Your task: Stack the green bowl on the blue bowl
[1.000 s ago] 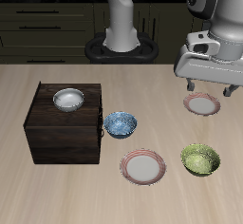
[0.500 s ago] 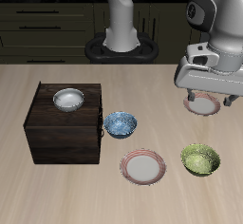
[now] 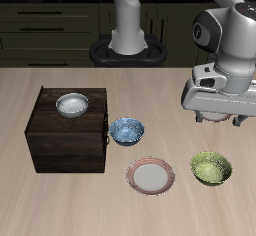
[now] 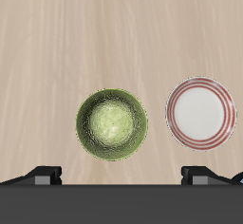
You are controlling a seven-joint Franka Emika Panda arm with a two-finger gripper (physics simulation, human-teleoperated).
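The green bowl [image 3: 211,167] sits upright on the table near the front edge; it also shows in the wrist view [image 4: 112,123], empty. The blue bowl [image 3: 127,131] sits on the table beside the dark wooden box. My gripper [image 3: 218,120] hangs open and empty above the table, just behind and above the green bowl. In the wrist view the gripper [image 4: 121,176] has its fingertips [image 4: 46,174] spread wide, with the green bowl just ahead of the gap between them.
A dark wooden box [image 3: 48,140] holds a white-grey bowl [image 3: 72,104] on top. A pink-rimmed plate [image 3: 152,175] lies between the two bowls near the front edge, also in the wrist view [image 4: 201,112]. Another plate is mostly hidden behind my gripper.
My gripper has come down and moved toward the table's front edge, closer to the green bowl, now covering the far plate. The bowls and plates have not moved.
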